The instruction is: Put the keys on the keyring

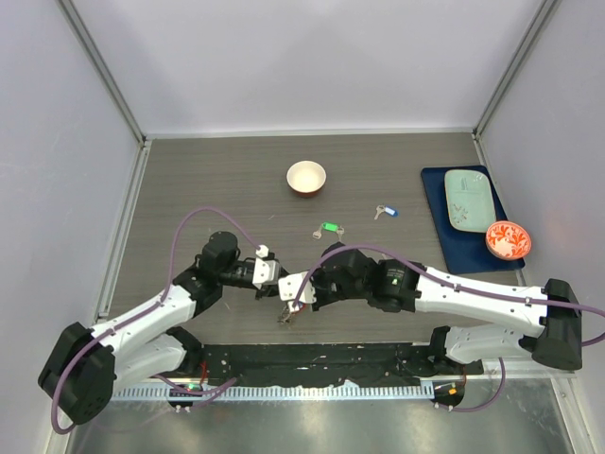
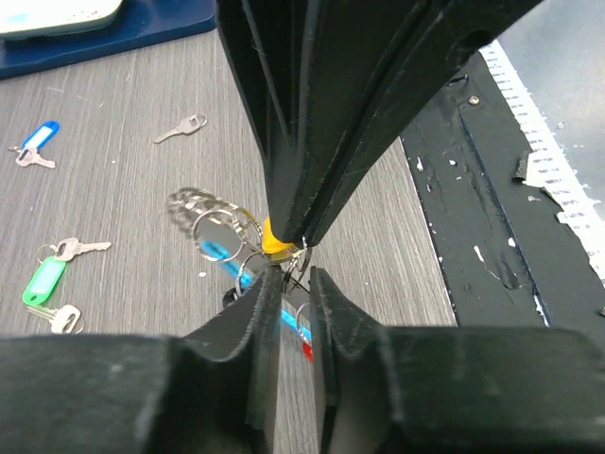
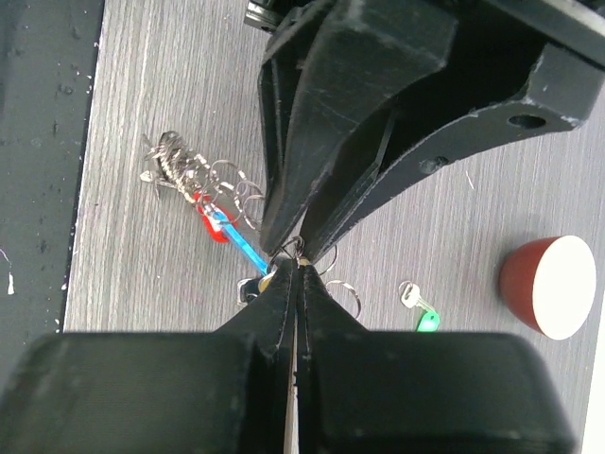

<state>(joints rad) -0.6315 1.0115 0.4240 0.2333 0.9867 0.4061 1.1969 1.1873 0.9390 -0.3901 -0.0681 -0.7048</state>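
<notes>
Partly done, by the look.
- Keyring: middle of tabletop's near edge; red-tagged key and light-blue tag bunched with it, seemingly threaded.
- Right gripper: closed, pinching keyring.
- Left gripper: narrow gap around bunch, grip unclear.
- Still loose mid-tabletop: green-tagged key, blue-tagged key, plain key.

No text, label, brand name, number or sign can be read in any view; the plastic tags on the keys look blank, and the red patterned bowl shows only decoration, not lettering.
</notes>
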